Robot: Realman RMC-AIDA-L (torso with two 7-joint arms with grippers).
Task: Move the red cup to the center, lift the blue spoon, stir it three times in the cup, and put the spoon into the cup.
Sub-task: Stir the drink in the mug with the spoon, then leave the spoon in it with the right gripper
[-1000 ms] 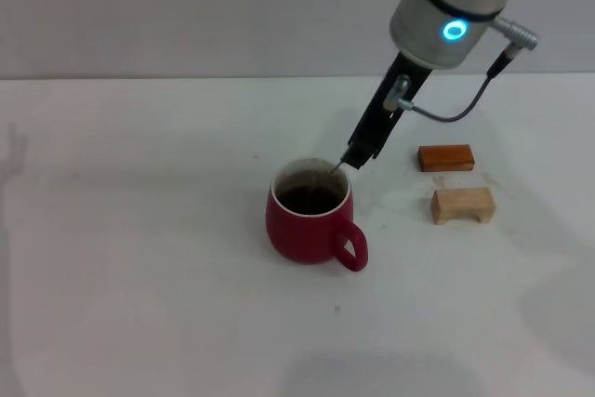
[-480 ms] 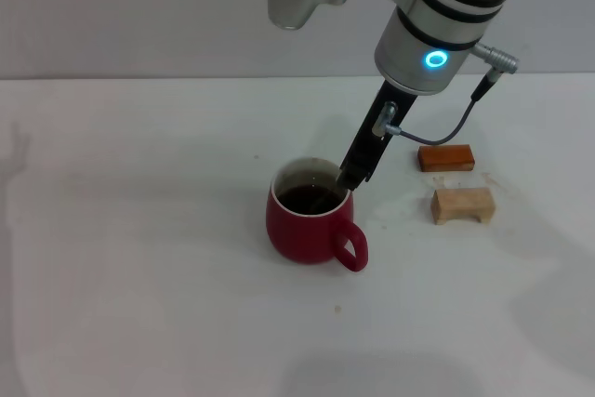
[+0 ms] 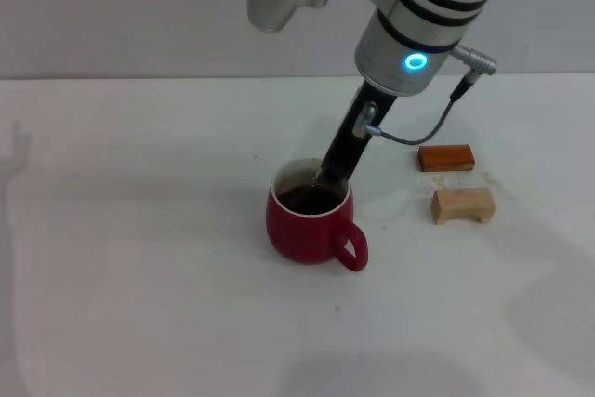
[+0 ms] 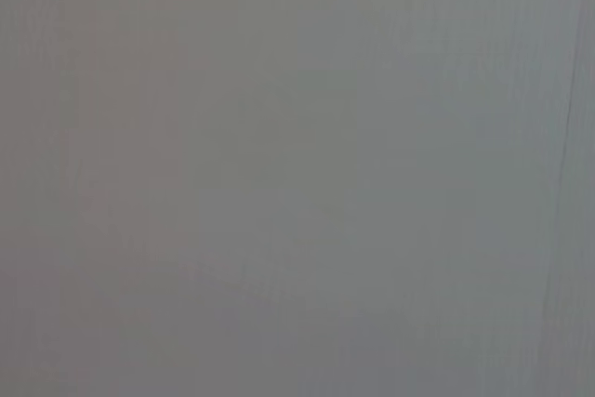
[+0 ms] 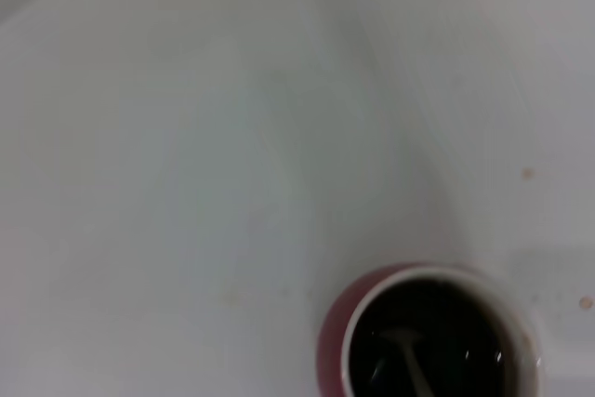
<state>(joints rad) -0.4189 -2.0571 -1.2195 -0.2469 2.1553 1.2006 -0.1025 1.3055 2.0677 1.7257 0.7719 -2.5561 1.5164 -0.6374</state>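
The right tool (image 3: 327, 177) reaches down into the red cup (image 3: 311, 216), its tip just over the dark liquid; whether it grips the blue spoon (image 5: 409, 364) I cannot tell. The cup stands mid-surface (image 3: 139, 258), 2 wooden blocks (image 3: 462, 204) nearby.

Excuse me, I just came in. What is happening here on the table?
The right claw reaches down over the red cup, which holds dark liquid. The blue spoon has its bowl dipped in that liquid, so this looks like stirring. Two wooden blocks lie beside the cup on the white table. The left arm is not visible.
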